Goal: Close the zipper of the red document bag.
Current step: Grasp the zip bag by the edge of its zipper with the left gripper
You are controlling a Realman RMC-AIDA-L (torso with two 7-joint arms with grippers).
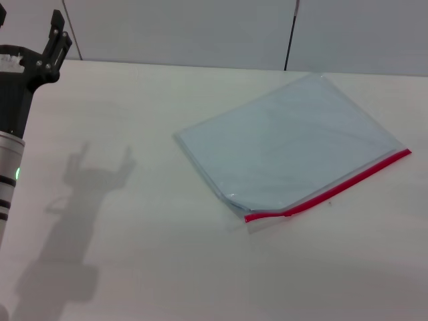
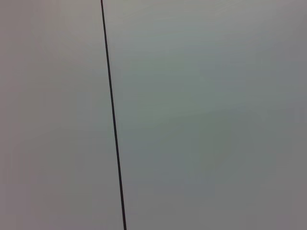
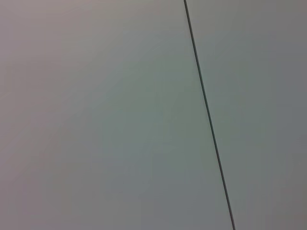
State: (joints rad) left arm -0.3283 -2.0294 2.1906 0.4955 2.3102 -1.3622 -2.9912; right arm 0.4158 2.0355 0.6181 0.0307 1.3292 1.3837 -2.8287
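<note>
Bag [image 1: 287,144] translucent pale blue-grey, zipper [image 1: 334,187] bright red. Table [image 1: 167,267] off-white, plain. Left gripper [image 1: 53,43] black, arm silver with green light. Wall [image 1: 200,30] grey, dark seam.

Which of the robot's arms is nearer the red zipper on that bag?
Only the left can be judged: the left gripper is raised at the table's far left edge, well away from the zipper. The right arm is out of view.

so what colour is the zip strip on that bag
Bright red; the zipper shows best in the head view.
</note>
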